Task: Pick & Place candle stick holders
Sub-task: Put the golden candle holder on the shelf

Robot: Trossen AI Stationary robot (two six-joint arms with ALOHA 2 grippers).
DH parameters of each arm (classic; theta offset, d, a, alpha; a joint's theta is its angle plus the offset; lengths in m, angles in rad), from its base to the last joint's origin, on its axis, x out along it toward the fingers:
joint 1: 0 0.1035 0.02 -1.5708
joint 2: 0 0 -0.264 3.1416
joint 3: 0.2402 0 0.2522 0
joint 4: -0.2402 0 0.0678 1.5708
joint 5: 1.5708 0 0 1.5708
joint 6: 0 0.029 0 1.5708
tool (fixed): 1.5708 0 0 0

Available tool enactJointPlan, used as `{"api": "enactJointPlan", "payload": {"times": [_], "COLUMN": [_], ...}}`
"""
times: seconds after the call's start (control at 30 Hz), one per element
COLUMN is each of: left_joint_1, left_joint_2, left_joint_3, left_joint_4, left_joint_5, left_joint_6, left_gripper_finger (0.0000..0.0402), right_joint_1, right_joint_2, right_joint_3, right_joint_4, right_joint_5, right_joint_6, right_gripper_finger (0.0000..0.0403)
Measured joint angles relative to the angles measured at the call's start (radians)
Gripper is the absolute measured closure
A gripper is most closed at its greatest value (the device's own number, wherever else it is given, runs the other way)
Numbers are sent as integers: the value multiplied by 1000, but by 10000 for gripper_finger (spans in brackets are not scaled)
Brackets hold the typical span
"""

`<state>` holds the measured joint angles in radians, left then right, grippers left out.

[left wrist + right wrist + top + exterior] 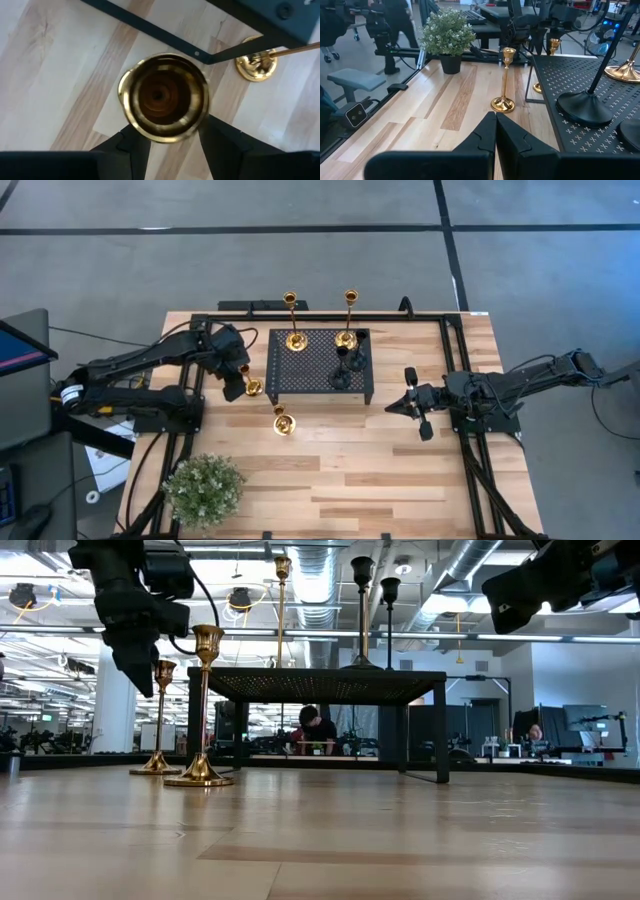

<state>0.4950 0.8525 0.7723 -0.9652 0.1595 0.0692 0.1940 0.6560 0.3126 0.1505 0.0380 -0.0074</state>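
the left gripper (237, 383) hangs just off the left edge of the black perforated stand (321, 364), its fingers (134, 145) spread on either side of a short gold holder (163, 98) that stands on the table; i cannot tell whether they touch its cup. seen from table height, that holder (157, 719) rises beside the dark gripper, to the left of the stand. a second short gold holder (283, 421) stands free on the wood in front of the stand's left corner, clear of both arms. on top of the stand are two tall slim gold holders, one near its back left corner (293, 319) and one near its back right corner (348, 317), and close to the right one are two black holders (350, 357) standing near each other. the right gripper (405, 408) waits off the stand's right side, above the table, its fingers (479, 140) pressed together on nothing. a green potted plant (203, 489) sits well out from the stand, at the table's (350, 470) front left corner. beyond the stand, a person (312, 726) sits at a desk in the room.
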Motion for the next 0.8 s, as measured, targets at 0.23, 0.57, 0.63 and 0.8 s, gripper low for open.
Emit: {"api": "enactJointPlan", "payload": {"times": [0.23, 0.57, 0.63, 0.8], "left_joint_1": [0, 0, 0, 0], "left_joint_2": [-38, -104, -108, -106], "left_joint_3": [15, 127, 147, 204], "left_joint_4": [-25, -41, -41, -38], "left_joint_5": [6, 6, 7, 7], "left_joint_6": [0, -8, -26, -115], "left_gripper_finger": [252, 255, 256, 256], "right_joint_1": [0, -1, -1, -1], "right_joint_2": [0, 0, 0, 0], "right_joint_3": [0, 0, 0, 0], "right_joint_4": [0, 1, 2, 2], "right_joint_5": [0, 0, 0, 0], "right_joint_6": [0, 6, 7, 8], "right_gripper_finger": [403, 403, 403, 403]}}
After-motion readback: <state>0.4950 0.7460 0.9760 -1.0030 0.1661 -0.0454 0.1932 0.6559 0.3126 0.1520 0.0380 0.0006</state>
